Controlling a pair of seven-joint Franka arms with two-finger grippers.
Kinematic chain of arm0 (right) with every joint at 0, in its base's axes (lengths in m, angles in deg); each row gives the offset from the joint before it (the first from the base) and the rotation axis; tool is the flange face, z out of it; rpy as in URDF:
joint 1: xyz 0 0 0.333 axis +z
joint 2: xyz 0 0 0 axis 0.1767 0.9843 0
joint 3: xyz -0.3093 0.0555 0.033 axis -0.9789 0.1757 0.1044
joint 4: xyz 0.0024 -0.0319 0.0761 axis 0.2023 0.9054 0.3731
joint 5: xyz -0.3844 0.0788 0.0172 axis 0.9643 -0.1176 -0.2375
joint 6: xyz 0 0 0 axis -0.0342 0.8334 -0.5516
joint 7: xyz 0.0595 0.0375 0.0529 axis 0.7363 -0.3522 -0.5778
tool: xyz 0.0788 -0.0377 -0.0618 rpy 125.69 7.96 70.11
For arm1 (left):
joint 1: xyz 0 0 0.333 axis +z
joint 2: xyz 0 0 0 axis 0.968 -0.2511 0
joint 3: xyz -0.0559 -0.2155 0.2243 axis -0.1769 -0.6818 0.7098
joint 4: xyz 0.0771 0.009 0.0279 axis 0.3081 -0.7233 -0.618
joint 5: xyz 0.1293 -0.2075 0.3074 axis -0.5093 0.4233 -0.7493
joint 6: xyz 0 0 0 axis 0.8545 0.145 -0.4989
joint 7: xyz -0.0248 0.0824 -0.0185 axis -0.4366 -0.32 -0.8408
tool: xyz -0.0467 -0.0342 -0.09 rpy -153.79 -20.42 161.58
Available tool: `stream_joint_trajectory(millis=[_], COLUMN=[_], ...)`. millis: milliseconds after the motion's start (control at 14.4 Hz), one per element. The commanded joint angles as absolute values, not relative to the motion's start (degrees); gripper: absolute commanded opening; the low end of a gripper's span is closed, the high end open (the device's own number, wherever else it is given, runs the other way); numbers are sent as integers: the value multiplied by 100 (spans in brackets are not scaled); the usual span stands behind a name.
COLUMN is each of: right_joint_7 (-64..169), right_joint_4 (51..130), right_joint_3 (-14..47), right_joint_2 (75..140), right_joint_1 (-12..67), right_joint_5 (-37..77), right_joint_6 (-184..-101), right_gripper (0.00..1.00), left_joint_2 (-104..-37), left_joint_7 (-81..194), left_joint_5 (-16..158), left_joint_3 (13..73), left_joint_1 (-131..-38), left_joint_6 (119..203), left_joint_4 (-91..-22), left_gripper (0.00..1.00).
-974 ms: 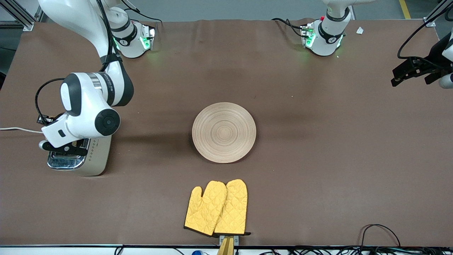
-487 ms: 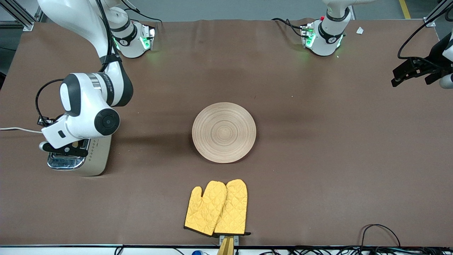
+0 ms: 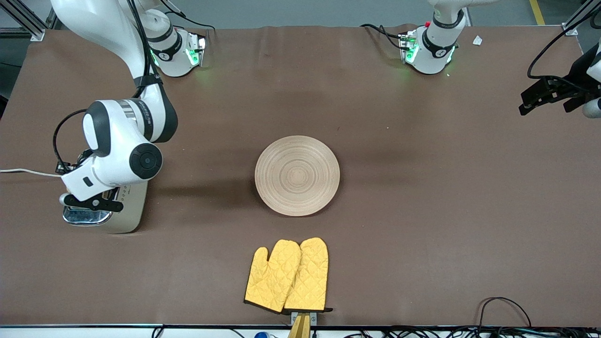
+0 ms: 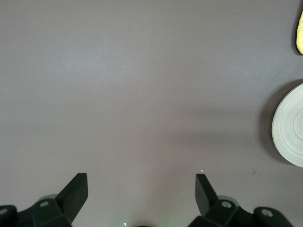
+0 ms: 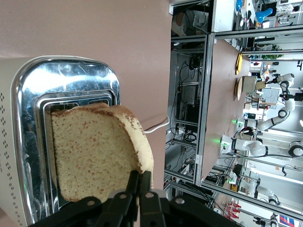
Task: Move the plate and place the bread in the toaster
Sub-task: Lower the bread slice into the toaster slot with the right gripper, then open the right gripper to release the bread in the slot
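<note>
The cream toaster (image 3: pixel 127 212) stands at the right arm's end of the table. Its chrome top (image 5: pixel 66 82) shows two slots in the right wrist view. My right gripper (image 3: pixel 89 203) hangs over that top, shut (image 5: pixel 139 177) on the crust edge of the bread (image 5: pixel 92 149). The slice hangs over the slots, and I cannot tell how far in it is. In the front view the hand hides the bread. The wooden plate (image 3: pixel 297 175) lies bare mid-table; its rim (image 4: pixel 289 125) shows in the left wrist view. My left gripper (image 3: pixel 528 101) waits open (image 4: pixel 141 183) over the left arm's end.
A pair of yellow oven mitts (image 3: pixel 287 275) lies nearer to the front camera than the plate, close to the table's edge. The toaster's white cord (image 3: pixel 23 172) runs off the right arm's end of the table. Cables lie along the front edge (image 3: pixel 502 305).
The right hand has shifted a little over the toaster and sunk slightly with the bread. The plate, the mitts and the left arm have not moved.
</note>
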State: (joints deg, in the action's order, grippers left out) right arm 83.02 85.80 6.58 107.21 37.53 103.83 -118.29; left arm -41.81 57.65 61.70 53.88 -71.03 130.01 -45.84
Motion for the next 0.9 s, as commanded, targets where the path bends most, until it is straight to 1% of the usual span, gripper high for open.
stream_joint_trajectory(millis=[0, 139, 209, 278, 348, 418, 487, 557, 696, 835], right_joint_7=[8353, 8353, 8353, 8353, 8353, 8353, 8318, 8265, 8099, 7783], right_joint_4=[8699, 8796, 8796, 8788, 8753, 8691, 8612, 8499, 8139, 7456], right_joint_3=[736, 736, 736, 736, 736, 736, 736, 736, 788, 789], right_joint_2=[10756, 10756, 10773, 10834, 10939, 10993, 10993, 10993, 10923, 10800], right_joint_1=[3585, 3514, 3453, 3400, 3321, 3233, 3154, 3197, 3241, 3338], right_joint_5=[10413, 10194, 10044, 9852, 9589, 9360, 9157, 9112, 9068, 8561], right_joint_6=[-11871, -11889, -11889, -11889, -11880, -11880, -11880, -11836, -11592, -11021], right_gripper=[8, 8, 11, 19, 43, 71, 92, 100, 100, 100], left_joint_2=[-4144, -4144, -4144, -4144, -4144, -4144, -4144, -4153, -4144, -4144], left_joint_7=[5894, 5894, 5894, 5894, 5894, 5894, 5894, 5894, 5894, 5903], left_joint_5=[6209, 6244, 6244, 6244, 6244, 6244, 6253, 6253, 6253, 6253], left_joint_3=[5394, 5394, 5394, 5394, 5394, 5394, 5385, 5385, 5385, 5385], left_joint_1=[-7088, -7088, -7088, -7088, -7088, -7097, -7089, -7088, -7088, -7088], left_joint_6=[13060, 13060, 13060, 13060, 13060, 13060, 13060, 13060, 13060, 13051], left_joint_4=[-4613, -4613, -4613, -4613, -4613, -4613, -4613, -4613, -4613, -4613], left_gripper=[100, 100, 100, 100, 100, 100, 100, 100, 100, 100])
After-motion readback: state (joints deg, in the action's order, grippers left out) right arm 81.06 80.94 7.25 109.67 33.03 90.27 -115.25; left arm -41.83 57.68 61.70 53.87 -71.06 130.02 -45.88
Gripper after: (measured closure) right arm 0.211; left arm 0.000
